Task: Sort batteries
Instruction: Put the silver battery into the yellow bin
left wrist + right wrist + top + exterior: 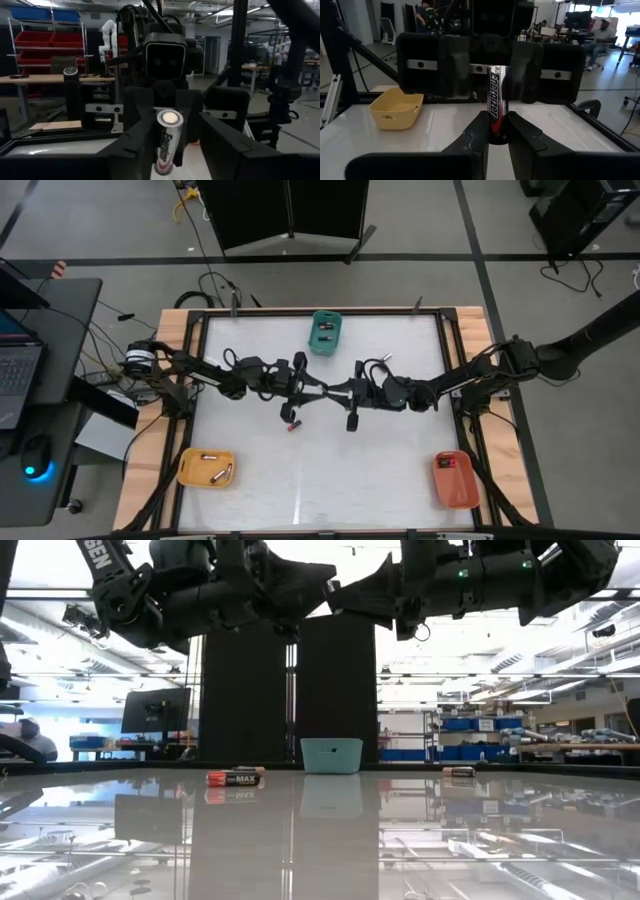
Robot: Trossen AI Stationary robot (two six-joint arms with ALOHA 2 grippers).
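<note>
Both arms meet above the middle of the table. My right gripper (497,125) is shut on a silver and dark Energizer battery (498,95). The battery stands about upright, its flat silver end (169,118) up. That gripper is open, its fingers standing on either side of the battery's free end. Another battery (292,425) lies on its side on the table below the grippers. More batteries lie in the teal tray (325,345) and the yellow tray (190,470). My right gripper pinches the battery's dark end (497,134) between its two fingers. The fingers come level from the table's right and lie across the battery. The battery sticks up from the fingertips, lifted clear of the table.
An orange tray (455,490) stands at the near right corner, the yellow one at the near left, the teal one at the far middle. A small battery (458,772) lies on the table toward the far right. The table's raised frame (195,380) runs round its edges.
</note>
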